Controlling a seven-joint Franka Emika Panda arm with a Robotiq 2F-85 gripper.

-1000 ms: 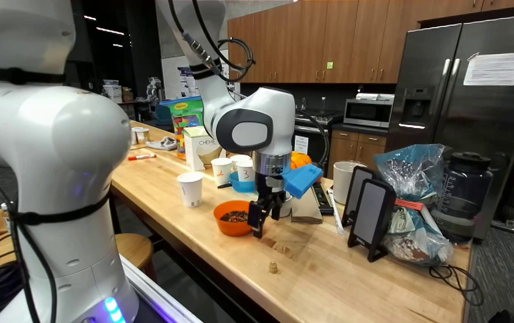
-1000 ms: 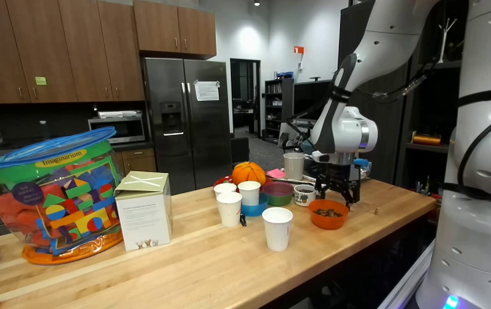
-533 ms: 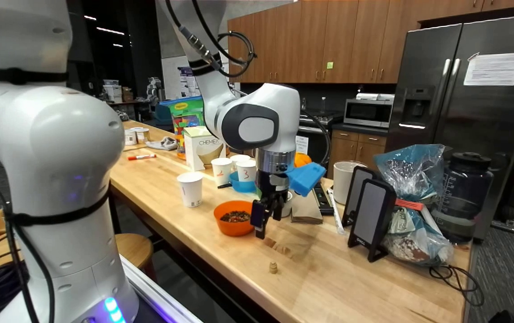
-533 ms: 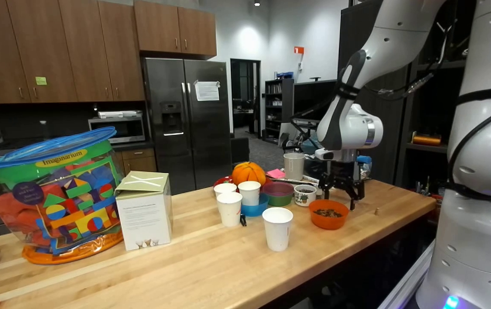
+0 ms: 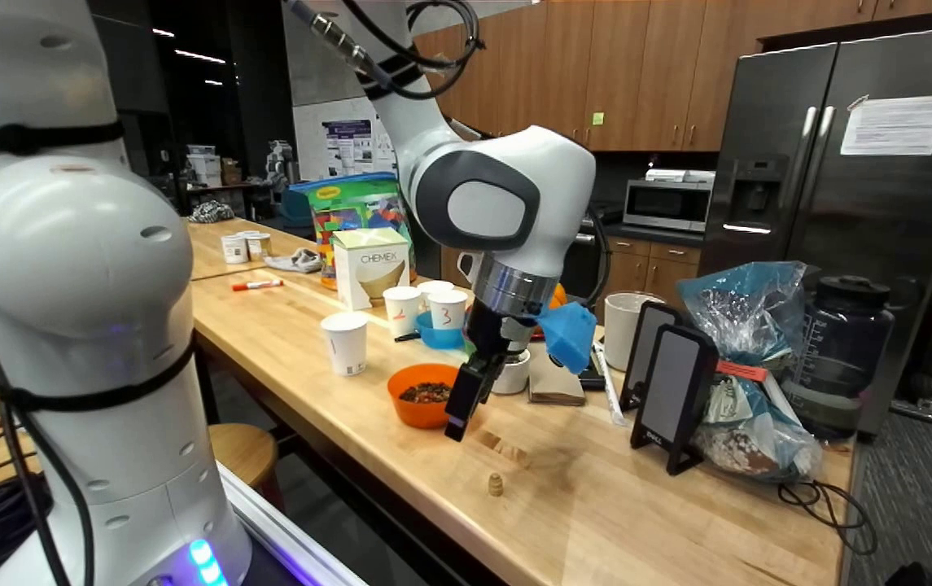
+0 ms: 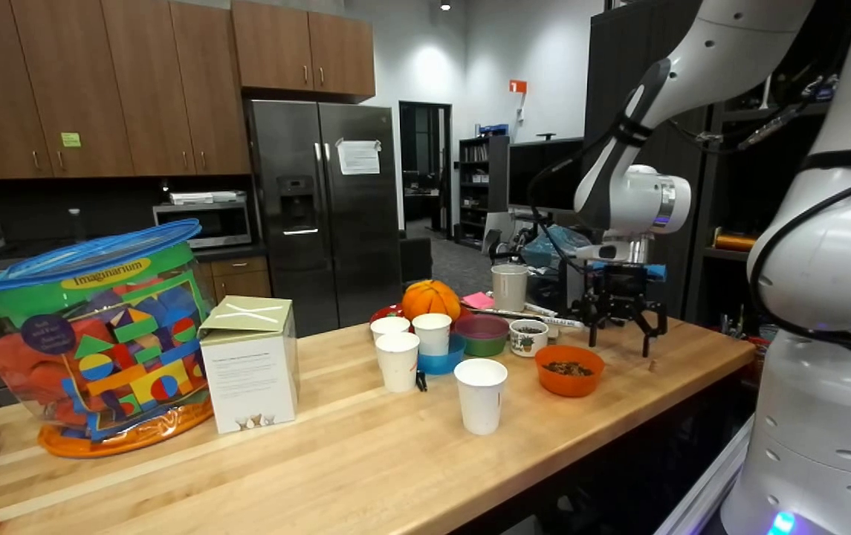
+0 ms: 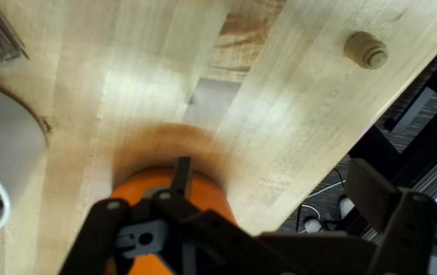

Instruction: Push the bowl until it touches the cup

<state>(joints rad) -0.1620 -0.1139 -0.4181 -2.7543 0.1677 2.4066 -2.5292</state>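
The orange bowl (image 5: pixel 410 413), holding dark brown bits, rests on the wooden table; its wall (image 6: pixel 568 384) shows in both exterior views. A white tapered cup (image 6: pixel 481 401) stands upright apart from the bowl, nearest to it among several white cups; the same cup (image 5: pixel 345 348) is out of the wrist view. My gripper (image 6: pixel 620 345) is open and tilted, its two black fingers spread with nothing held between them. In the wrist view one finger (image 7: pixel 182 173) overlaps the bowl (image 7: pixel 212 194); whether they touch I cannot tell.
A small wooden peg (image 5: pixel 496 485) lies near the table's front edge. Close to the gripper sit a white plant pot (image 6: pixel 528 340) and a brown napkin stack (image 5: pixel 555 382). A blue bowl (image 6: pixel 441 363) with a white cup in it and a purple-green bowl (image 6: pixel 481 338) stand farther along.
My gripper has shifted away from the cup side and turned, now tilting with its fingers slanted toward the bowl. The bowl and the cup have stayed in place.
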